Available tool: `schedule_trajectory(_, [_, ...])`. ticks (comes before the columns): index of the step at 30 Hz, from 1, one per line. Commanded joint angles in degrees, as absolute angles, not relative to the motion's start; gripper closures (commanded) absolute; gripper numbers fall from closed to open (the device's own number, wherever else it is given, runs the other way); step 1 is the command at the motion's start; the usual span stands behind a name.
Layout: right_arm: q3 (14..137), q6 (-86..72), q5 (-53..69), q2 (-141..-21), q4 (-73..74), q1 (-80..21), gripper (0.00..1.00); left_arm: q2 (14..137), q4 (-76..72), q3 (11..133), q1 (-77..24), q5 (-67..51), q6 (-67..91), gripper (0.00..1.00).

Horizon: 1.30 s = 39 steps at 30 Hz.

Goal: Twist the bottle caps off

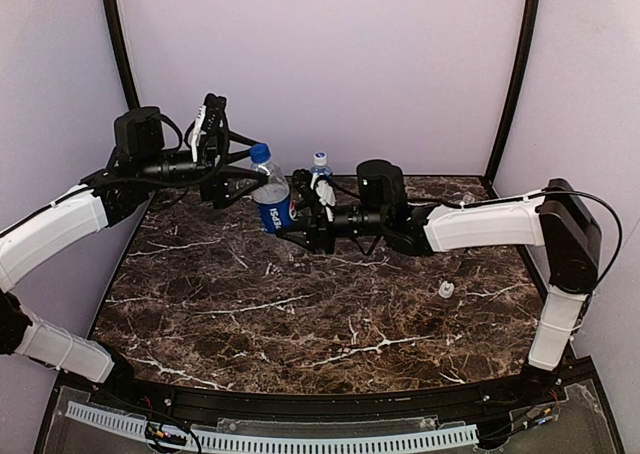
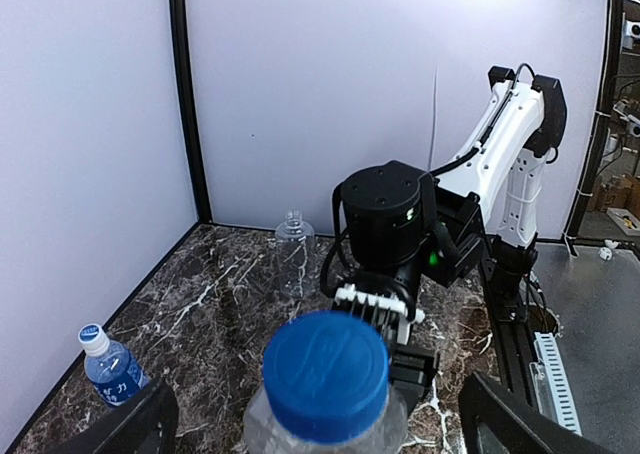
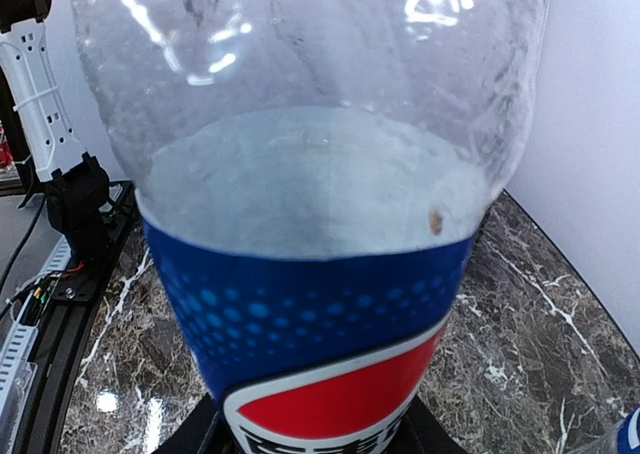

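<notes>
The left gripper (image 2: 325, 419) stands with its jaws spread wide, one dark finger (image 2: 135, 424) on each side of the blue cap (image 2: 325, 374) and neither touching it. The cap sits square between them, on the neck of the Pepsi bottle (image 3: 310, 274).

Lower down, the right gripper (image 1: 292, 217) has that bottle's body between its jaws at the blue label. From its wrist view the bottle fills nearly everything and the fingers hardly show, so as far as I can see the jaws are drawn in narrow and pressing on the label.

Out past one left finger stands a small blue-labelled bottle (image 2: 108, 366) on the marble tabletop (image 1: 300, 314), its white cap (image 2: 90, 334) on top. Straight ahead of the left jaws, beyond the right gripper, a clear unlabelled bottle (image 2: 294, 256) stands near the back wall. A loose white cap (image 1: 446, 290) lies well apart from both pairs of jaws, on the near side of the right arm.
</notes>
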<state>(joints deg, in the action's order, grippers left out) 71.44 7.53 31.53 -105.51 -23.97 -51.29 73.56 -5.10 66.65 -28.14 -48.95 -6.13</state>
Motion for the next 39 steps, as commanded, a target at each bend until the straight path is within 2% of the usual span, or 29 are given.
schedule_trajectory(1, [70.22, 4.95, 33.17, -101.02, -31.24, -51.33, 0.58, 69.95, -10.45, 61.54, -28.05, -45.97, -3.83, 0.01])
schedule_trajectory(4, [69.96, 4.15, 34.63, -100.67, -33.43, -51.56, 0.58, 69.02, -15.82, 57.34, -28.72, -49.11, -1.77, 0.01])
schedule_trajectory(7, [70.28, 4.58, 35.82, -100.95, -33.69, -52.21, 0.58, 68.98, -18.04, 54.33, -30.73, -47.31, -0.82, 0.05])
schedule_trajectory(12, [70.96, 4.92, 36.04, -101.53, -33.05, -52.80, 0.58, 69.99, -24.08, 53.04, -32.49, -46.39, -0.47, 0.24])
schedule_trajectory(16, [71.15, 5.25, 35.94, -101.53, -32.74, -53.06, 0.57, 70.91, -24.93, 52.37, -33.11, -46.68, 1.23, 0.36])
schedule_trajectory(26, [72.19, 6.09, 36.99, -101.48, -32.00, -53.26, 0.57, 72.37, -25.41, 51.29, -33.98, -46.26, 1.80, 0.37])
schedule_trajectory(32, [72.51, 6.28, 37.28, -101.60, -31.02, -53.35, 0.56, 73.02, -25.97, 51.56, -34.67, -46.39, 1.54, 0.50])
schedule_trajectory(34, [72.52, 6.56, 37.00, -101.50, -30.30, -53.35, 0.54, 73.06, -26.25, 51.63, -34.78, -46.10, 1.70, 0.57])
schedule_trajectory(37, [72.51, 7.36, 35.12, -101.02, -28.27, -53.35, 0.33, 72.89, -26.08, 51.67, -34.80, -45.37, 1.57, 0.67])
schedule_trajectory(39, [72.47, 8.03, 33.09, -100.19, -26.03, -53.31, 0.25, 72.74, -25.35, 51.57, -34.80, -44.14, 1.27, 0.69])
